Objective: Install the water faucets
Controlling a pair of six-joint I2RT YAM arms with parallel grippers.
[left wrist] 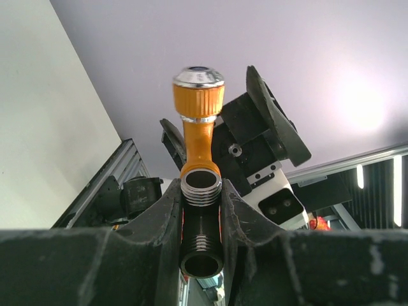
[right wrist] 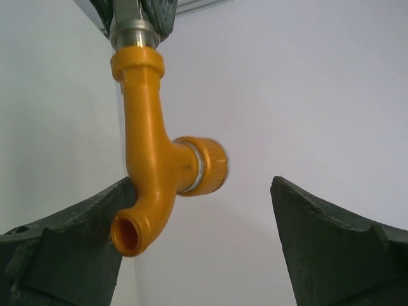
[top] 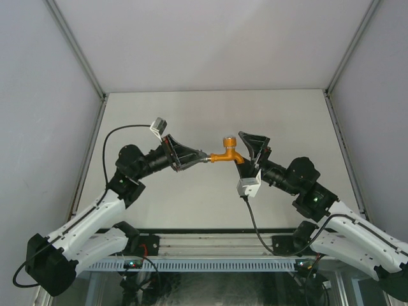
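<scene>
The orange-yellow faucet hangs in mid-air above the table between the two arms, its round knob pointing toward the far side. Its threaded end sits in a grey metal pipe fitting. My left gripper is shut on that fitting, and the faucet stands out beyond its jaws. My right gripper is open around the spout end. In the right wrist view the faucet lies against the left finger. The right finger is well apart from it.
The white table lies below, with grey walls on three sides. An aluminium rail runs along the near edge by the arm bases. Black cables loop from both wrists.
</scene>
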